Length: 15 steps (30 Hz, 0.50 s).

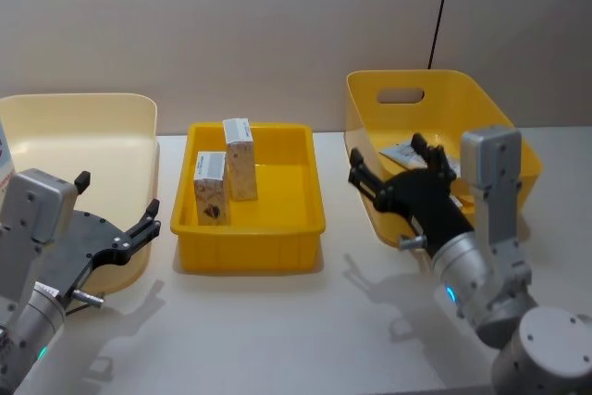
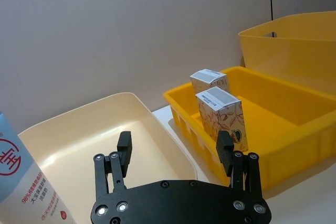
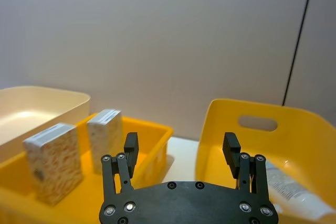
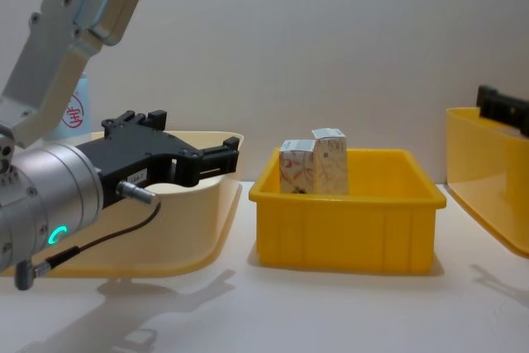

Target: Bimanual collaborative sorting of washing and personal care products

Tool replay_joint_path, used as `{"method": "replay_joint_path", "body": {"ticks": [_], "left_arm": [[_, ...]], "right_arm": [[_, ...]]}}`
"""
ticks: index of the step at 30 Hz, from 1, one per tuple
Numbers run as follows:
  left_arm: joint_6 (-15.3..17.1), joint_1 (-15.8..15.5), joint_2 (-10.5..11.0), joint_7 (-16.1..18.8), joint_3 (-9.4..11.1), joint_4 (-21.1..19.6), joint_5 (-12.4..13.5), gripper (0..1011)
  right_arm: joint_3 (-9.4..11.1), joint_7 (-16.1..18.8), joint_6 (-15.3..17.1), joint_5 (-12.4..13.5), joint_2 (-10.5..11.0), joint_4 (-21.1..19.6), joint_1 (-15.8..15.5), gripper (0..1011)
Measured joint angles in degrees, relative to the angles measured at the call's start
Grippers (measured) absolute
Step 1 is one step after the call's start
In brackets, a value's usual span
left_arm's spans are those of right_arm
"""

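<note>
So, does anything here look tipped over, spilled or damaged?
Nothing stands out. Two small white cartons stand upright in the shallow yellow plastic tray, and a pale tube lies inside the deep yellow bin. Both grippers, left and right, are open and empty.

Lighting is bright and even. Soft shadows fall on the table (image 1: 277, 321) near the grippers. Focus is soft in the right wrist view.

Two cartons (image 1: 226, 171) are crowding the left half of the middle bin (image 1: 310, 193); its right half is sitting open. Table (image 1: 277, 321) near the bins is lying bare. Right bin's (image 1: 499, 117) tall far wall is blocking reach from behind.
</note>
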Motion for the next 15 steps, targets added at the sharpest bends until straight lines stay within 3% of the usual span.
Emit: {"method": "replay_joint_path", "body": {"ticks": [8, 15], "left_arm": [[0.0, 0.0, 0.0, 0.0, 0.0, 0.0, 0.0, 1003], [0.0, 0.0, 0.0, 0.0, 0.0, 0.0, 0.0, 1003]], "right_arm": [[-2.64, 1.08, 0.77, 3.75, 3.22, -3.49, -4.28, 1001], [-3.69, 1.49, 1.05, 5.28, 4.45, -4.83, -5.94, 1001]]}}
